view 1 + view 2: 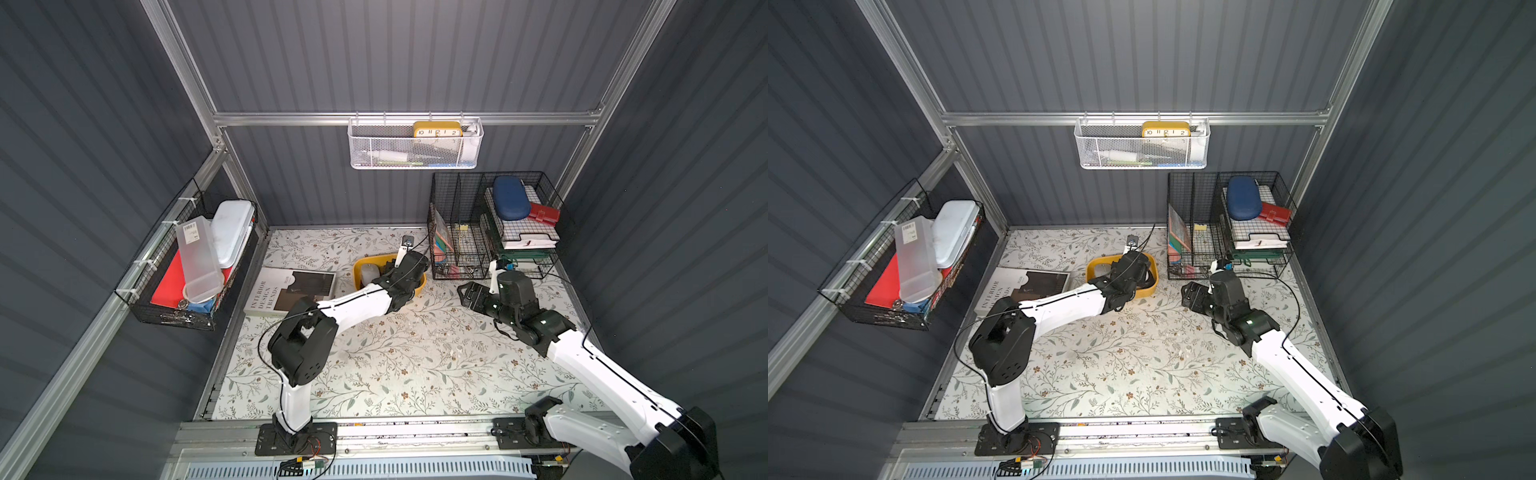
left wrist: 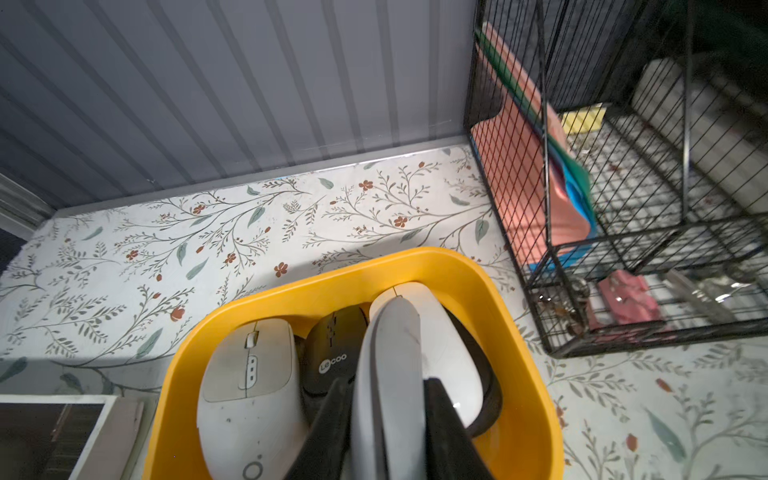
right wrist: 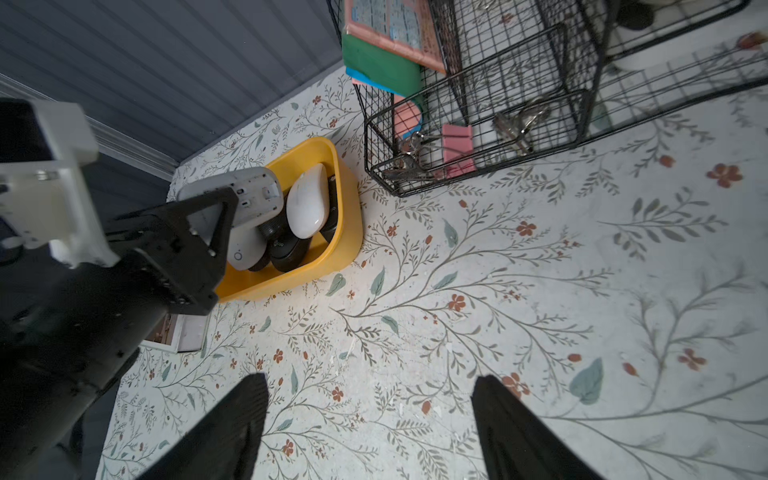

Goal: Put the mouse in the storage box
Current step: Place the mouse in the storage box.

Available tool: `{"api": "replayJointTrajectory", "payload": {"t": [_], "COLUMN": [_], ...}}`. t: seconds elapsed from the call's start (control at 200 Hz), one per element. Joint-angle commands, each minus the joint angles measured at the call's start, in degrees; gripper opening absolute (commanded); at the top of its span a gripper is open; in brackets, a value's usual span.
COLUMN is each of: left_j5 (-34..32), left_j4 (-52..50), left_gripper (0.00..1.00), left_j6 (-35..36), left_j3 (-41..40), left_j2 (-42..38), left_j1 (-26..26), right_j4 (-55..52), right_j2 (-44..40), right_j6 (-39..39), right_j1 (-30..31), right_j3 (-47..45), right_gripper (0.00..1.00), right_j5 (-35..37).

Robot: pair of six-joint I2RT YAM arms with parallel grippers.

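mouse (image 2: 392, 340): clamped edge-up in left gripper (image 2: 384, 415), hanging right over the storage box (image 2: 353, 266)
long axis: lines up with the mice (image 2: 249, 374) lying inside
right gripper (image 3: 370, 380): wide apart, empty, farther off

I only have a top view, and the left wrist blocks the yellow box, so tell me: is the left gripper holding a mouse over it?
Observer: Yes. The left wrist view shows the left gripper shut on a light grey mouse, held on edge over the storage box.
Operator: What's inside the box?
Observer: At least three mice: an off-white mouse, a black mouse marked Lecoo, and a white mouse.
Operator: Is the right gripper open?
Observer: Yes. The right wrist view shows the right gripper open with nothing between its jaws, over the floral mat.
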Motion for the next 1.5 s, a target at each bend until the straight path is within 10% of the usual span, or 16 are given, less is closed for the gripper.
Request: {"api": "replayJointTrajectory", "payload": {"t": [0.0,0.73,1.021,1.496], "left_j5": [-8.35,-9.98,-3.08,3.51], "left_j4": [-1.44,-5.64,-6.26,-1.82], "left_gripper": [0.03,0.28,0.56,0.68], "left_j6": [4.79,9.46,7.99,2.00], "left_j3": [3.42,11.17,11.63,9.45], "left_j2": [2.55,13.26,10.74,1.62], "left_j1": [-0.68,-2.76,-3.29,-3.12], "right_j4": [0.21,-0.16,0.86,0.84], "right_j2": [-0.91,1.59,3.02,2.96], "right_j6": [-0.61,-0.26,0.28,-0.81], "right_j1": [-0.37,-0.90,-0.98,-1.00], "right_j3": [-0.90,-1.92,-1.89,-1.03], "right_gripper": [0.83,0.84,0.84,0.84], "right_j5": [2.76,2.04,0.97,-0.07]}}
